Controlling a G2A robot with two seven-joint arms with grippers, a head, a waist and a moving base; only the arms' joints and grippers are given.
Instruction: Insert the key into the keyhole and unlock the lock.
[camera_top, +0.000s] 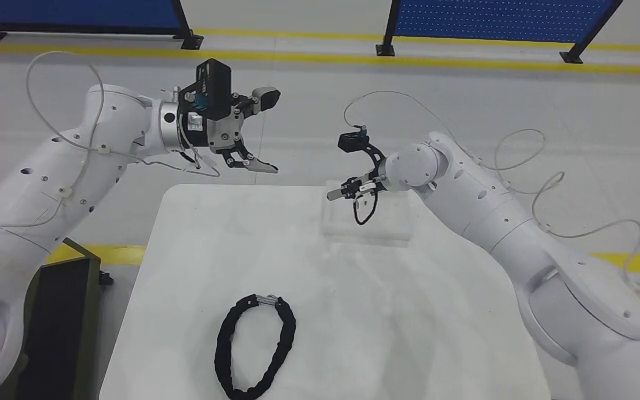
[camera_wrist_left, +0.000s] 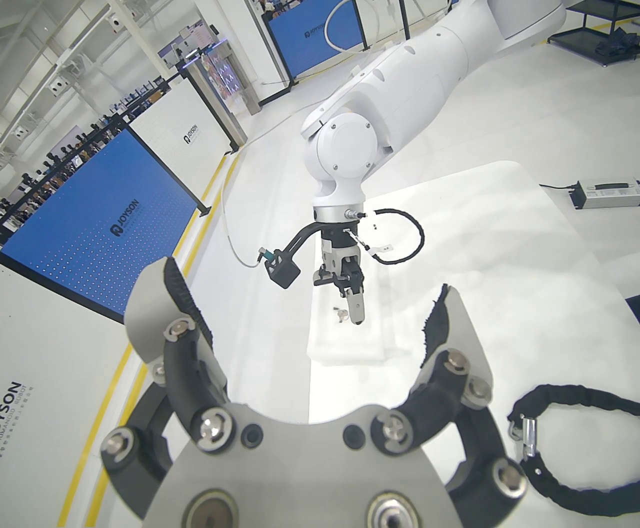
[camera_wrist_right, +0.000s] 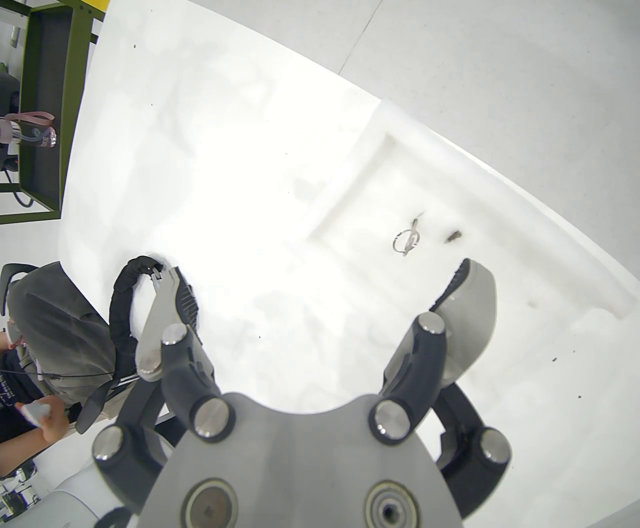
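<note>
Key (camera_wrist_right: 407, 240): small, light and rigid. It lies flat on its ring in the tray (camera_top: 400, 232), far side of the table. It will likely slide, so pinch the bow and leave the blade free. Right gripper (camera_wrist_right: 320, 280): above the key, wide open, empty. Left gripper (camera_top: 262, 130): far left, wide open, empty. Lock (camera_top: 255, 345): near side.

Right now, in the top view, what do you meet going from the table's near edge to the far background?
Black chain lock → white foam tray → left end effector → blue barriers. The right end effector overlaps the tray, so it is left out.
</note>
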